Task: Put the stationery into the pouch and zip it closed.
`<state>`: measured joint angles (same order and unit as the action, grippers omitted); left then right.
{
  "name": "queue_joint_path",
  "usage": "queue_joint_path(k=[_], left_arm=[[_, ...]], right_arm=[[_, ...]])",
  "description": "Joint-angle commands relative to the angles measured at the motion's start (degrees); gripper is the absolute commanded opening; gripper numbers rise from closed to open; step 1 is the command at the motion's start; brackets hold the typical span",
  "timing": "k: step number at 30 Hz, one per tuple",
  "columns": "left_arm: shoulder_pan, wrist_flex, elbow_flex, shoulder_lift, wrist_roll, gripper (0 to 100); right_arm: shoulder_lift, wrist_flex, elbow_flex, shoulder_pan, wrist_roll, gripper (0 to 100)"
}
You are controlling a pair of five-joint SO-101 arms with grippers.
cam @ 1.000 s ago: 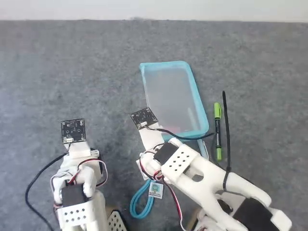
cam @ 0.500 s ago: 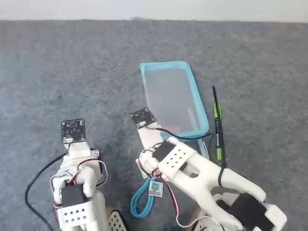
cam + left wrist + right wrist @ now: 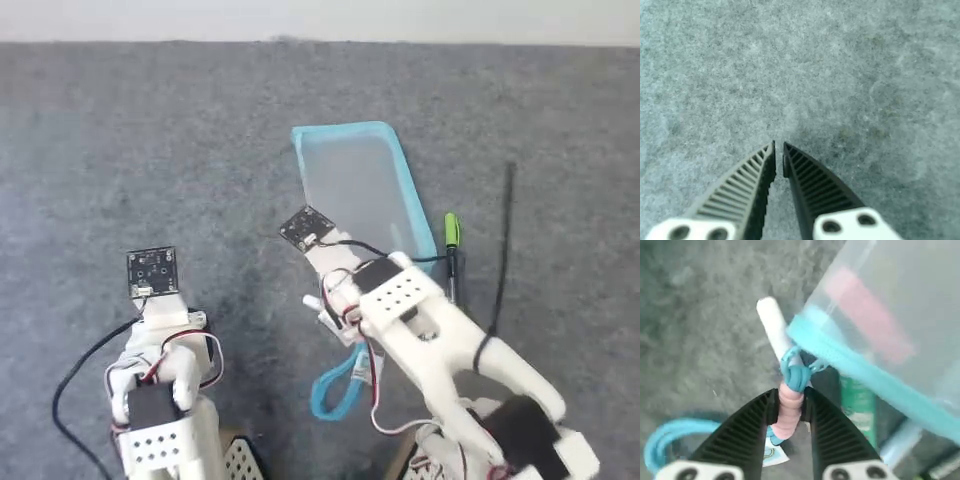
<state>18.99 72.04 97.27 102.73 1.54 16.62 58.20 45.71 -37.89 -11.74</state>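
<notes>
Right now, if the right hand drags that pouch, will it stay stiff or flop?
Probably floppy: the pouch looks like thin clear film with a soft teal zipper edge. Likely light, so it may slide over the grey carpet when pulled.

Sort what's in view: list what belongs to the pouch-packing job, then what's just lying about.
Job: translucent turquoise-edged zip pouch; green marker pen; white stick; pink item inside the pouch; turquoise cord loop, its pink-wrapped part held in the right gripper.
Lying about: grey felt tabletop; left gripper, holding nothing.
</notes>
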Motion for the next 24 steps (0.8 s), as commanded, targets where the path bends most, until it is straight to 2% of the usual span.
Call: queue_joint_path(k=[1,5,12,24], left_arm=[[-0.3,0.2,-0.7,1.2,1.0,3],[-0.3,0.2,-0.7,1.2,1.0,3],[-0.3,0.2,-0.7,1.2,1.0,3],[-0.3,0.2,-0.7,1.2,1.0,3]], right_arm=[[9.0,4.4,-4.0,0.7,-5.5,0.7],[17.8,9.5,-4.1,0.7,-9.8,0.7],[29.4,18.0,-6.2,0.7,-12.4,0.6],[30.3,17.1,-5.9,0.7,-12.0,0.6]])
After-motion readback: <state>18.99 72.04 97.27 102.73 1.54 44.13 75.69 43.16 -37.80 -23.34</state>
